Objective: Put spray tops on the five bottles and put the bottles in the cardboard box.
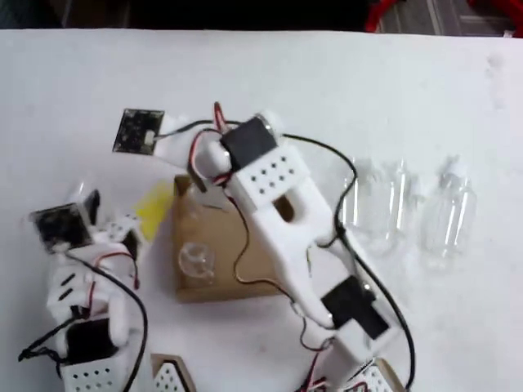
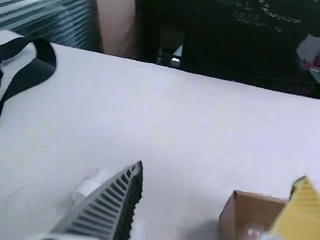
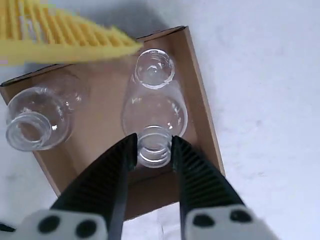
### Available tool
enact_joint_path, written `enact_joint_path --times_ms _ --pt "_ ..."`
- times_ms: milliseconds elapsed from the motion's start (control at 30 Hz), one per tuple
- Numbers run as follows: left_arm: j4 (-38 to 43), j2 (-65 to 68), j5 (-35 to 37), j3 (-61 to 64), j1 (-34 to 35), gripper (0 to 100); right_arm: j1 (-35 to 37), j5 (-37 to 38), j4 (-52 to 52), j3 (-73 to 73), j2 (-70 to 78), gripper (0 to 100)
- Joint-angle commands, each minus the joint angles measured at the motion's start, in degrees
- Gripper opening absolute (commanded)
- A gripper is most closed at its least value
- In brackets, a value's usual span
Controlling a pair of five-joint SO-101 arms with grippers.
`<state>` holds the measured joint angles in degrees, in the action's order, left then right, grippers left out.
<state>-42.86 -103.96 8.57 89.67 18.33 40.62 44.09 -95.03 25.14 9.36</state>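
1. Your right gripper [image 3: 153,146] is clamped on the neck of a clear bottle [image 3: 155,107], with one black finger [image 3: 112,175] pressed to each side of the open mouth (no spray top on it).
2. Straight out from those fingertips, the bottle's body runs away inside the cardboard box [image 3: 199,95]. You can't tell whether it rests on the box floor.
3. Off to one side of the gripper, a second bottle [image 3: 36,117] lies in the same box, apart from the held one. Its mouth is open too.
4. Beyond the held bottle's far end, the yellow finger [image 3: 70,35] of your left gripper [image 2: 220,172] hangs over the box's far edge.
5. That left gripper is spread wide. Its grey finger [image 2: 112,200] is well apart from the yellow one, with table [image 2: 165,115] and a box corner showing between them.
6. Farther out, on the side away from the left arm, a third bottle [image 1: 377,204] and a fourth bottle [image 1: 449,214] lie on the table, well apart from the box.
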Motion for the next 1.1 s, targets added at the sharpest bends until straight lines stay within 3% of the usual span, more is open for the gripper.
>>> enact_joint_path --times_ms 0,433,967,1067 --pt "0.3 -0.5 4.7 -3.0 5.7 41 0.5 -0.7 1.0 2.4 1.6 1.7" --pt "0.3 -0.5 4.8 -2.8 5.6 41 1.8 -0.8 0.7 15.1 13.7 1.8" --pt "0.0 -0.5 4.9 -2.7 4.8 41 4.0 -0.8 2.3 18.6 14.9 2.1" --pt "-0.1 -0.5 4.8 -2.7 4.4 41 4.1 -0.8 2.3 18.6 14.9 8.2"
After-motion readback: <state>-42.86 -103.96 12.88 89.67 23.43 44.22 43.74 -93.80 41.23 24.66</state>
